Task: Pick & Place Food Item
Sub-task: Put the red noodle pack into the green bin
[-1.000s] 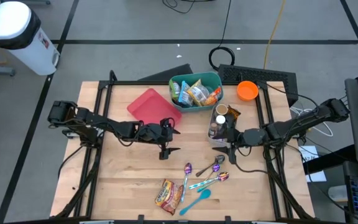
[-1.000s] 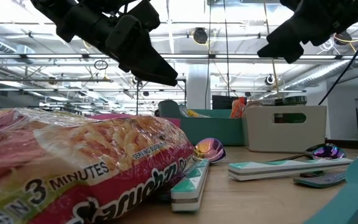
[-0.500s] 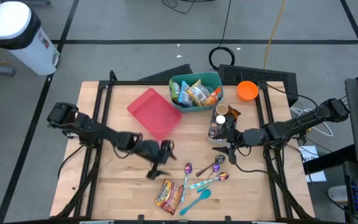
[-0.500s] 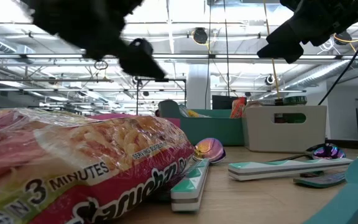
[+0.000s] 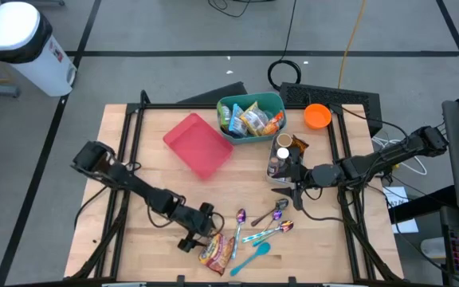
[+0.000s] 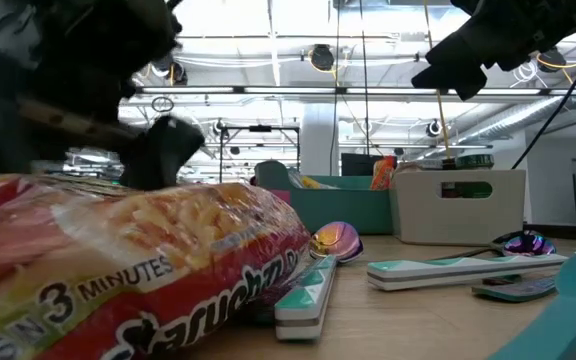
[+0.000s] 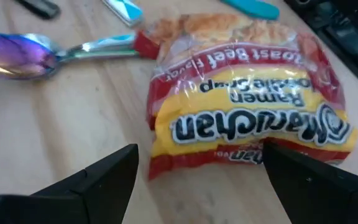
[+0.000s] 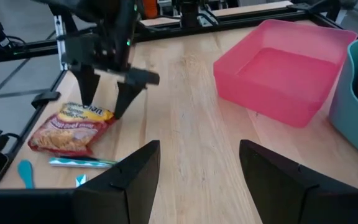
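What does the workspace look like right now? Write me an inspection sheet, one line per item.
Surface: light wooden table, black frame rails.
Job's things: red-and-yellow ramen packet flat at the near edge; empty pink plastic tray; teal bin of snack packets.
Clutter: iridescent spoons, teal spatula, white caddy, orange bowl.
Grippers: left gripper open, straddling the packet's end; right gripper open, idle by the caddy.
Cables: black coil, yellow cord on floor.
Surroundings: white bin.

Wooden surface (image 5: 150,183) carries: ramen packet (image 5: 216,248), spoons (image 5: 263,225), pink tray (image 5: 198,144), teal bin (image 5: 249,117) — white box (image 5: 282,159) alongside.
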`<state>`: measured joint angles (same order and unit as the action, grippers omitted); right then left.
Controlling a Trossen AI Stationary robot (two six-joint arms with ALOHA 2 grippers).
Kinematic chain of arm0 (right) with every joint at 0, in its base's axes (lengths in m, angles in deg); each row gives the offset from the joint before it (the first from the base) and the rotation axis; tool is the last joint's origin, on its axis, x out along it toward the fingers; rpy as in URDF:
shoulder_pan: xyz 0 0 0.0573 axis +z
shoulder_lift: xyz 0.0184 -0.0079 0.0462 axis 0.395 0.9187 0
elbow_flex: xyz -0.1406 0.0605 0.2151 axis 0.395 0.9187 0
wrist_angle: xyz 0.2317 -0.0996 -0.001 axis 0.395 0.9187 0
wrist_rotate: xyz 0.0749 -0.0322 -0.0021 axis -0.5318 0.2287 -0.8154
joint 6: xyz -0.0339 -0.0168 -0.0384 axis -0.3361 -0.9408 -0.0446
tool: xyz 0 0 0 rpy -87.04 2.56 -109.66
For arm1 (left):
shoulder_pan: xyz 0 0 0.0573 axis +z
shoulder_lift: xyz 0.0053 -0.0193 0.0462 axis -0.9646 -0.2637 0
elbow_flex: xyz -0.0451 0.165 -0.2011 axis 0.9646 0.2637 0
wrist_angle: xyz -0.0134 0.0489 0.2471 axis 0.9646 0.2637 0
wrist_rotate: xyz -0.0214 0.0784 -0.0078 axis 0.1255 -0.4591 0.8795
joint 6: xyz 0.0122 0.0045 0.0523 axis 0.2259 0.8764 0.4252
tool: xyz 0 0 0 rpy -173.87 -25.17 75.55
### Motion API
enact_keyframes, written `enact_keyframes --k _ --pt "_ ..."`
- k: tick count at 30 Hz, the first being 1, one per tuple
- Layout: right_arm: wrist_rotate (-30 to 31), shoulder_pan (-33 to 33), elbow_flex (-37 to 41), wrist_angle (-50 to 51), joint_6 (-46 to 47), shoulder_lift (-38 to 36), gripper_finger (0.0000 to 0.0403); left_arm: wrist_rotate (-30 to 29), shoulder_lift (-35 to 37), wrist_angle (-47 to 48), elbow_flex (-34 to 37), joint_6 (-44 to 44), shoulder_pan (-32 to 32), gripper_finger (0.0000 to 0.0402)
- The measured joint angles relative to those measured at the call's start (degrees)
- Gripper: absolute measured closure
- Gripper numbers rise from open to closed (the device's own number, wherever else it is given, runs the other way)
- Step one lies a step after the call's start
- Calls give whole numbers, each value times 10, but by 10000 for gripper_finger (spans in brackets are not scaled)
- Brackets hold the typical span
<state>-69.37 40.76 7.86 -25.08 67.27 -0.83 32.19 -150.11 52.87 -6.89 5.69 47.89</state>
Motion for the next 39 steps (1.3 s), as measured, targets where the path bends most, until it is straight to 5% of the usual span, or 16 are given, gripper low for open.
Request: enact_keyframes --k 9,32,39 --pt "0 0 0 -10 3 0 192 -10 -30 -44 -1 17 0 61" --pt "0 0 0 -8 3 0 193 -19 -26 -45 -1 106 13 384" --pt "0 0 0 -8 3 0 193 -28 10 27 0 98 29 397"
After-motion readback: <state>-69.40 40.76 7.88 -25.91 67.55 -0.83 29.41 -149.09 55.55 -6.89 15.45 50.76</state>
